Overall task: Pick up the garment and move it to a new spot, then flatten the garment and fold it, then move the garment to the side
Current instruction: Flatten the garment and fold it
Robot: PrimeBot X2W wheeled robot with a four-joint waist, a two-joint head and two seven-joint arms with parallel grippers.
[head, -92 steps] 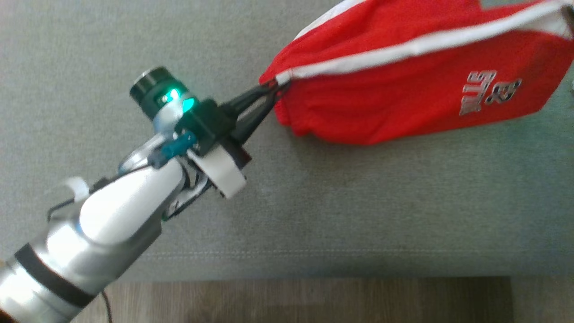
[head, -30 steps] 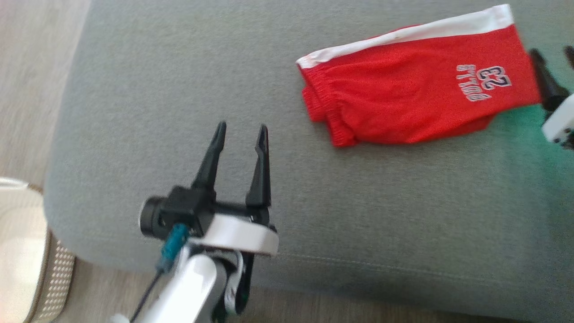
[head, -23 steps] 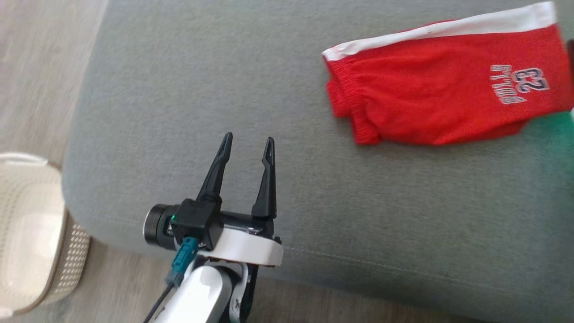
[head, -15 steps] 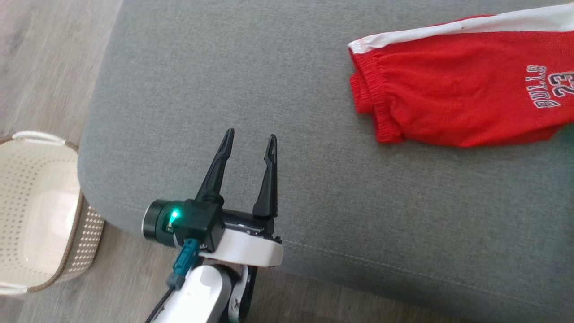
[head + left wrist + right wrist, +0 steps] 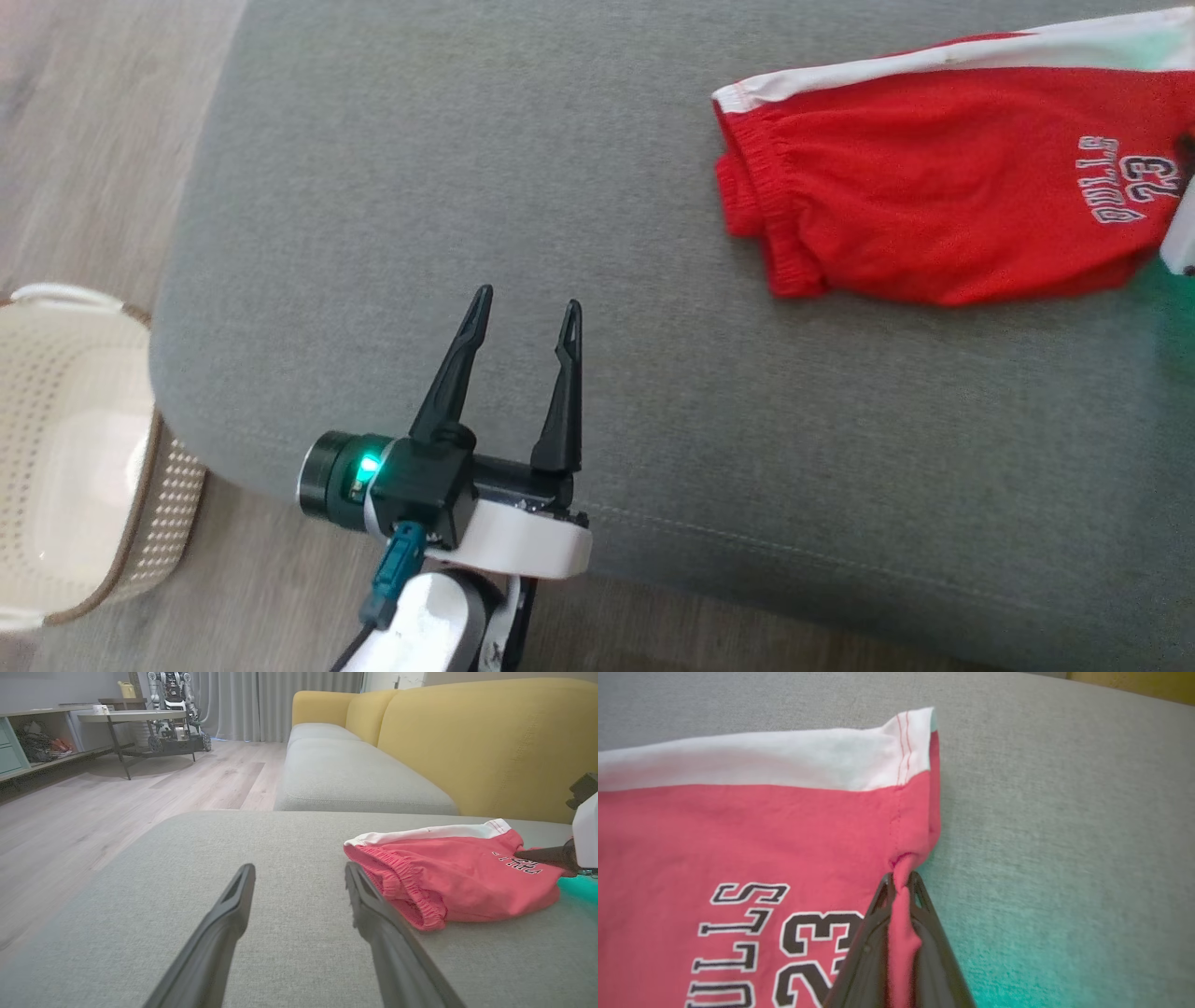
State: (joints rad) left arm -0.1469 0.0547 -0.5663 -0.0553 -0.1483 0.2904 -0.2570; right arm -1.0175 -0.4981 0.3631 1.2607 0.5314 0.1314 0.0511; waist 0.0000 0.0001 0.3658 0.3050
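The garment (image 5: 934,187) is a pair of red shorts with a white side stripe and a "BULLS 23" print, lying folded on the grey sofa cushion (image 5: 653,392) at the upper right. In the right wrist view my right gripper (image 5: 901,879) is shut on a pinch of the garment (image 5: 738,826) at its hem edge, near the print. My left gripper (image 5: 526,301) is open and holds nothing, low over the cushion's front left part, well apart from the garment. The left wrist view has the left gripper (image 5: 299,868) just left of the garment's (image 5: 448,882) elastic waistband.
A cream perforated basket (image 5: 65,448) stands on the wooden floor (image 5: 84,140) left of the cushion. The cushion's front edge runs just behind my left wrist. The yellow sofa backrest (image 5: 467,742) rises behind the garment. A table (image 5: 131,716) stands far across the room.
My right gripper has closed on the garment's hem; a second ago its fingers stood apart beside it. The head camera has shifted. The left gripper stays open.
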